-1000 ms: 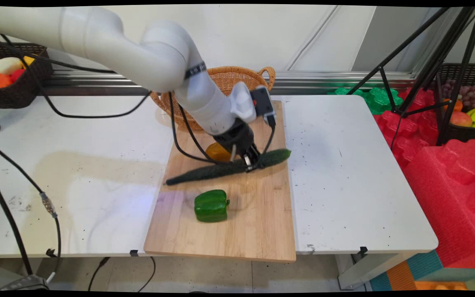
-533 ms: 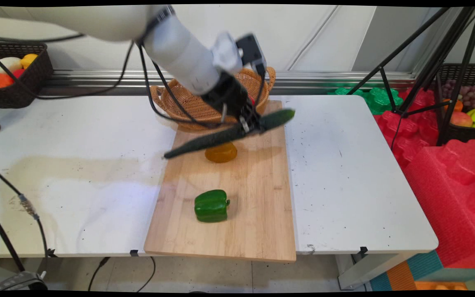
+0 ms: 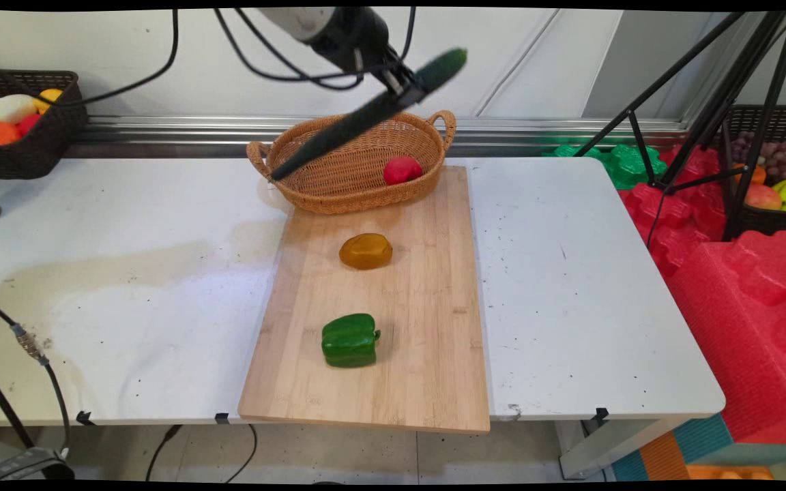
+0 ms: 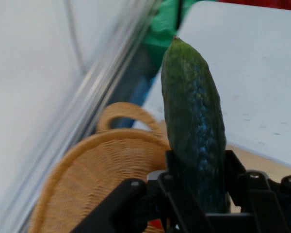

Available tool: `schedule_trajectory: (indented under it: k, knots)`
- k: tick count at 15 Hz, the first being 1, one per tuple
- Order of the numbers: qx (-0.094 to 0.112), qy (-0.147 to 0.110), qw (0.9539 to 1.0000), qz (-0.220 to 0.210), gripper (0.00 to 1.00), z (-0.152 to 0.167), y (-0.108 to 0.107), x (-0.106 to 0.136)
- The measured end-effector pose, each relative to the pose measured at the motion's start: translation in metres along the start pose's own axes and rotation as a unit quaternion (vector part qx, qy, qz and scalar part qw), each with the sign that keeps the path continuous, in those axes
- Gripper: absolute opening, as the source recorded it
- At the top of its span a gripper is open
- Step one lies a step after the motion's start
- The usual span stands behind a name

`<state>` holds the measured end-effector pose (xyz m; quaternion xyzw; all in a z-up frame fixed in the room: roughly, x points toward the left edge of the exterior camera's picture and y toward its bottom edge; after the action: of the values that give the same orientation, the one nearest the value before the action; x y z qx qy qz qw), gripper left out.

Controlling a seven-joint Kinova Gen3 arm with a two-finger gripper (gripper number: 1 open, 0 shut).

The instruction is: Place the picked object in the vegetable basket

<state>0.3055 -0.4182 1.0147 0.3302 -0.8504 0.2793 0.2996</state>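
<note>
Main view: claw (image 3: 406,87) raised high at top edge, clenched on a long cucumber (image 3: 366,116) gripped nearer its upper right end. Long axis slants down-left, low tip over the wicker basket (image 3: 311,184)'s left rim. Basket sits directly below at the cutting board (image 3: 420,382)'s far edge, holding a red fruit (image 3: 402,170). Basket interior left of the fruit is open.

Hand view: fingers (image 4: 172,187) pinch the cucumber (image 4: 194,126) from both sides; basket rim (image 4: 82,155) lies below.
</note>
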Motion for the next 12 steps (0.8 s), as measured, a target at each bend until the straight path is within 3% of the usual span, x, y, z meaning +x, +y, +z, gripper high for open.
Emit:
schedule_trajectory:
  k: [4,12]
  knots:
    - [0.053,-0.015,0.9977,-0.04,0.0,0.019,-0.034,0.006]
    - [0.085,-0.039,0.9936,-0.063,0.0,0.088,-0.07,0.004]
